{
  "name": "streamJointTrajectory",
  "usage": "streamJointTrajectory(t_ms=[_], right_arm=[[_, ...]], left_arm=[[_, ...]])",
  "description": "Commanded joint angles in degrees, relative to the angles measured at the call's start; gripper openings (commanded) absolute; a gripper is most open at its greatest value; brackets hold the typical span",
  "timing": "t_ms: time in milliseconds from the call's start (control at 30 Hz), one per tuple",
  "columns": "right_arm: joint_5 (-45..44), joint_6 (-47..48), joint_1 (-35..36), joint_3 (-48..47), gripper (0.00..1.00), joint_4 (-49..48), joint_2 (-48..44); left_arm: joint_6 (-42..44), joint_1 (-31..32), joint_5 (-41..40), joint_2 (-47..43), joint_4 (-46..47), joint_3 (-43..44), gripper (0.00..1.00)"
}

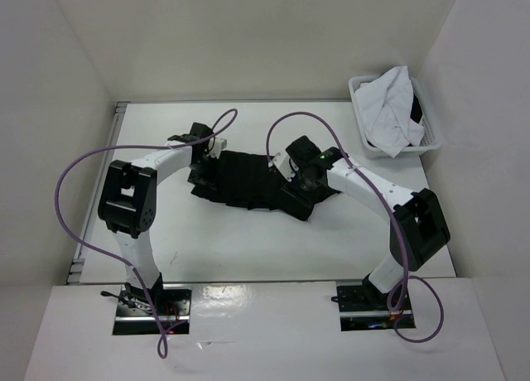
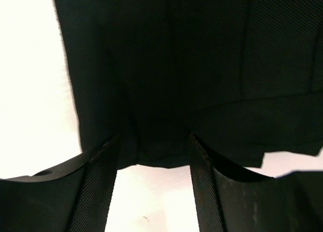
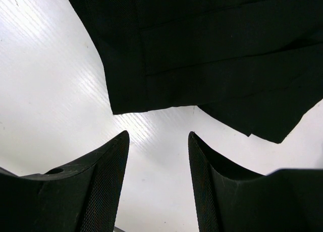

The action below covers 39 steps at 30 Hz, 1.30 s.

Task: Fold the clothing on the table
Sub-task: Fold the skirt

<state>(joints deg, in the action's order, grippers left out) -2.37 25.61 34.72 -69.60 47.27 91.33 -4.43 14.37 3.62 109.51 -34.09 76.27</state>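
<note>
Top camera: high above near edge, looking down on whole table (image 1: 248, 248); 2 wrist cameras: close, facing skirt (image 1: 240, 178) edges; skirt shared by all 3.

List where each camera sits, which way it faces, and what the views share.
Top external: above and behind the arms, looking down on the matte white table; both white arms and their bases show, over a black pleated thin-fabric skirt.
Left wrist: on the left arm, facing down past the open left gripper at the skirt's edge.
Right wrist: on the right arm, facing down past the open right gripper at bare table and a skirt corner.
Shared: all three see skirt and table.
</note>
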Motion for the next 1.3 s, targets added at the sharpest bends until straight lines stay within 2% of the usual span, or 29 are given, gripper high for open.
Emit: streamJointTrajectory(t_ms=[0, 267, 500, 733, 767, 900, 967, 1133, 1267], right_arm=[[-0.7, -0.1, -0.1, 0.6, 0.56, -0.6, -1.8], [-0.7, -0.1, -0.1, 0.1, 0.56, -0.6, 0.0], [-0.7, -0.1, -0.1, -0.4, 0.56, -0.6, 1.0], [-1.2, -0.1, -0.1, -0.4, 0.55, -1.1, 1.6], [-1.2, -0.1, -0.1, -0.4, 0.55, -1.1, 1.6], [-1.8, -0.1, 0.4, 0.7, 0.55, -1.1, 1.6], [-3.1, -0.1, 2.0, 1.5, 0.55, -1.1, 1.0], [-6.0, 0.4, 5.7, 6.1, 0.55, -2.4, -0.2], [-6.6, 0.4, 6.9, 6.1, 0.57, -1.7, -0.7]], left_arm=[[1.7, -0.4, 5.2, -2.0, -2.0, 1.2, 0.62], [2.8, -0.4, 6.9, -1.4, -4.7, 0.8, 0.59], [2.8, -0.9, 8.0, -0.4, -4.7, 0.8, 0.47], [2.8, -1.5, 8.0, -0.4, -4.7, 0.8, 0.24], [2.8, -1.5, 8.0, -0.4, -4.7, 0.8, 0.17], [2.8, -1.5, 8.0, -0.4, -4.7, 0.8, 0.04], [2.8, -1.5, 8.0, -0.4, -4.7, 0.8, 0.0], [2.8, -1.5, 8.0, -0.4, -4.7, 0.8, 0.0], [2.8, -1.5, 7.5, 0.2, -4.7, 0.8, 0.0]])
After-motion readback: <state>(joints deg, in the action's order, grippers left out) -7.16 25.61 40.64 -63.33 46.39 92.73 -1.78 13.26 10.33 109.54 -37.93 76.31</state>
